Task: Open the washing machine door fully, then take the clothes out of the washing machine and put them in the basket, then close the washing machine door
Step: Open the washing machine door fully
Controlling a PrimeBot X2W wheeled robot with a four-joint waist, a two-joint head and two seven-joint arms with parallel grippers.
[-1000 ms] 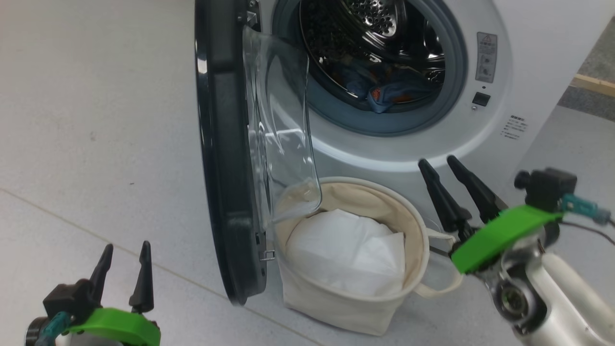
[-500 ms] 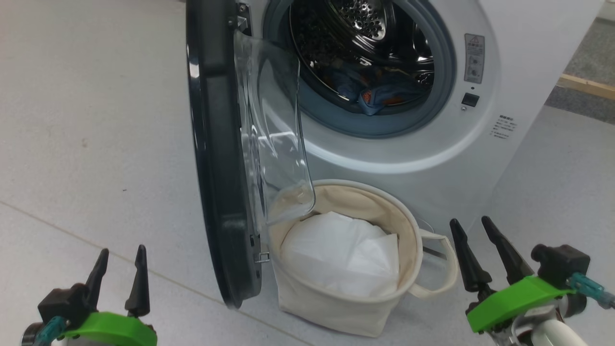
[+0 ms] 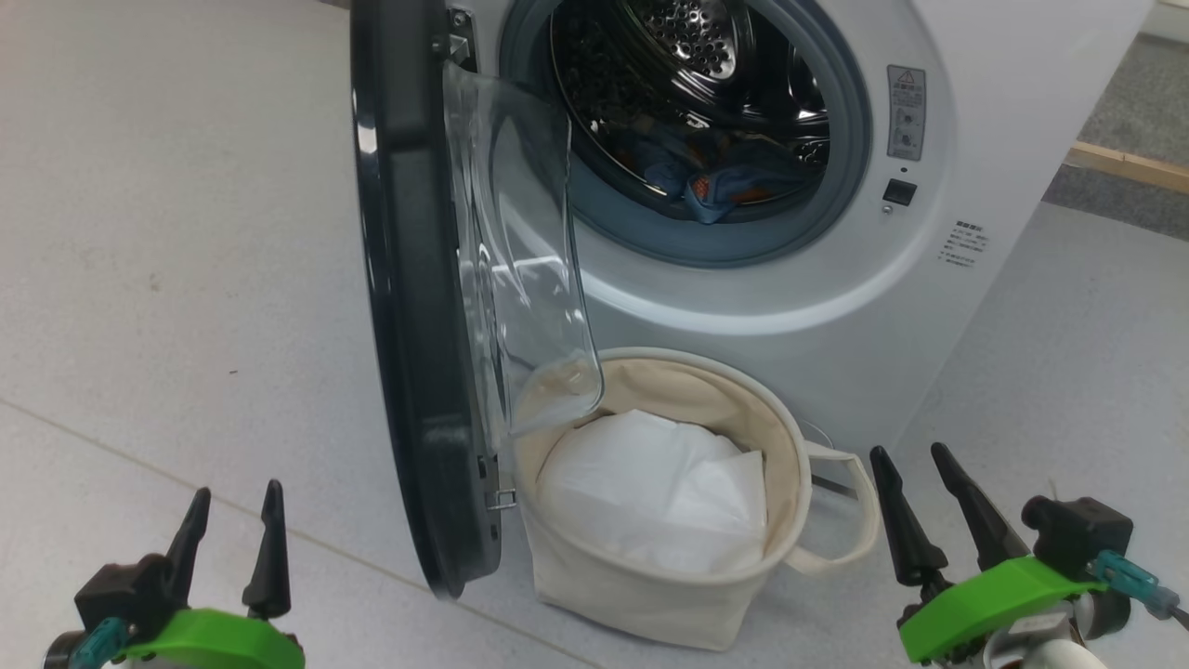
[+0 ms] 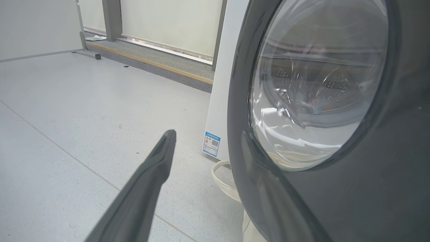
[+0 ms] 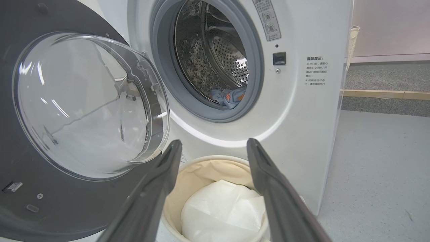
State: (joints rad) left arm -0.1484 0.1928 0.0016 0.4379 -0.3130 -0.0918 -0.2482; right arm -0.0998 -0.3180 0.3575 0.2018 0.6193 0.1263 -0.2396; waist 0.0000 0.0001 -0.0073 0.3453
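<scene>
The white washing machine (image 3: 985, 111) stands with its black washing machine door (image 3: 399, 279) swung out to the left, glass porthole (image 3: 520, 251) bulging over the basket (image 3: 650, 581). The clothes (image 3: 706, 181), blue fabric with orange marks, lie at the bottom of the steel drum. The cream basket sits on the floor below the drum mouth, with a white liner (image 3: 650, 492) inside. My left gripper (image 3: 236, 492) is open at the lower left, outside the door (image 4: 386, 168). My right gripper (image 3: 906, 451) is open to the right of the basket, pointing at the drum and clothes (image 5: 228, 97).
A grey tiled floor (image 3: 167, 232) spreads to the left. A wooden strip and grey carpet (image 3: 1124, 167) run behind the machine on the right. The basket's loop handle (image 3: 850, 520) sticks out toward my right gripper.
My right gripper has dropped and pulled back from beside the machine's front to the lower right. The head camera has shifted slightly. The left gripper holds its place.
</scene>
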